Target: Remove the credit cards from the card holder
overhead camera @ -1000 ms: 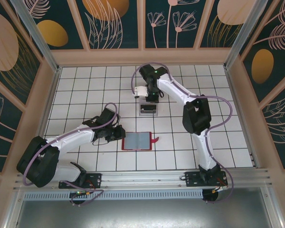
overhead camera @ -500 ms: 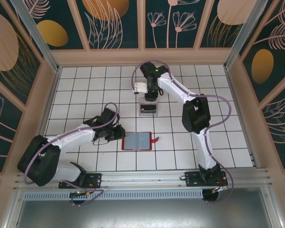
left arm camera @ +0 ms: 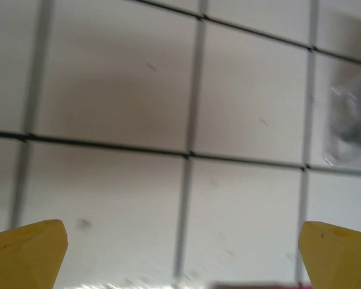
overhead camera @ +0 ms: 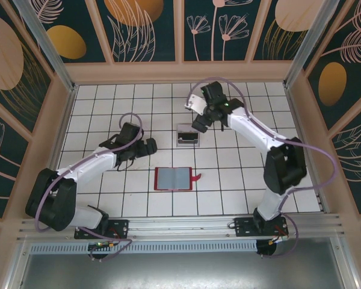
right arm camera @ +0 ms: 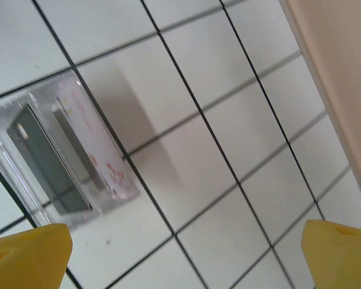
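Note:
The red card holder (overhead camera: 173, 179) lies open and flat on the tiled table, its tab (overhead camera: 197, 177) pointing right; a blurred red sliver of the card holder (left arm camera: 259, 285) crosses the left wrist view's bottom edge. Dark grey credit cards (right arm camera: 39, 156) stand inside the clear tray (right arm camera: 102, 144), behind the holder (overhead camera: 187, 136). My left gripper (overhead camera: 148, 147) hovers open behind and left of the holder, its yellow fingertips (left arm camera: 24, 253) wide apart over bare tiles. My right gripper (overhead camera: 199, 124) is open just right of and behind the tray, with nothing between its fingertips (right arm camera: 340, 253).
The clear tray (left arm camera: 351, 120) shows blurred at the right edge of the left wrist view. The wooden back wall (right arm camera: 340, 66) rises at the upper right of the right wrist view. White tiles (overhead camera: 240, 180) lie open right of the holder.
Both grippers went from shut to open. The right gripper left its place over the tray and swung right. The left gripper drew back from the holder's left edge, toward the rear.

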Action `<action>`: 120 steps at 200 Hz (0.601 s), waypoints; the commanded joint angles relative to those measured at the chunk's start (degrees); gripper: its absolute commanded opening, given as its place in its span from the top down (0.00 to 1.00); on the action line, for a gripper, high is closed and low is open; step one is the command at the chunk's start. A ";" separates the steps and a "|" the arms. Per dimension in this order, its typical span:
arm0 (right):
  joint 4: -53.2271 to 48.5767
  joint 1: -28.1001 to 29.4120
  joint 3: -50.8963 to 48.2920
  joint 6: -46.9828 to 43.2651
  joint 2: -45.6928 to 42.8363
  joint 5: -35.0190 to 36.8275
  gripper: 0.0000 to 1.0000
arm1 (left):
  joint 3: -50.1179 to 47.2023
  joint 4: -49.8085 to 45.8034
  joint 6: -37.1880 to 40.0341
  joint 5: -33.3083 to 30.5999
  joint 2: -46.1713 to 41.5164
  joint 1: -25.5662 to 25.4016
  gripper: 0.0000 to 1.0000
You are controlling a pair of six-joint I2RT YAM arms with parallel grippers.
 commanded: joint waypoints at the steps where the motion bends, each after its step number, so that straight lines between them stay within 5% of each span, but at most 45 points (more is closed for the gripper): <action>1: 13.24 -3.32 -9.81 10.79 -6.94 0.68 0.01 | 1.99 1.44 4.45 -11.02 1.54 2.69 0.02; 69: 50.73 -19.11 -47.02 36.84 -22.10 0.10 0.01 | -3.98 21.09 18.03 -27.70 -1.25 10.49 0.02; 120: 79.55 -24.76 -63.22 40.85 -18.66 4.69 0.01 | -17.67 50.76 28.34 -31.05 -2.25 13.01 0.01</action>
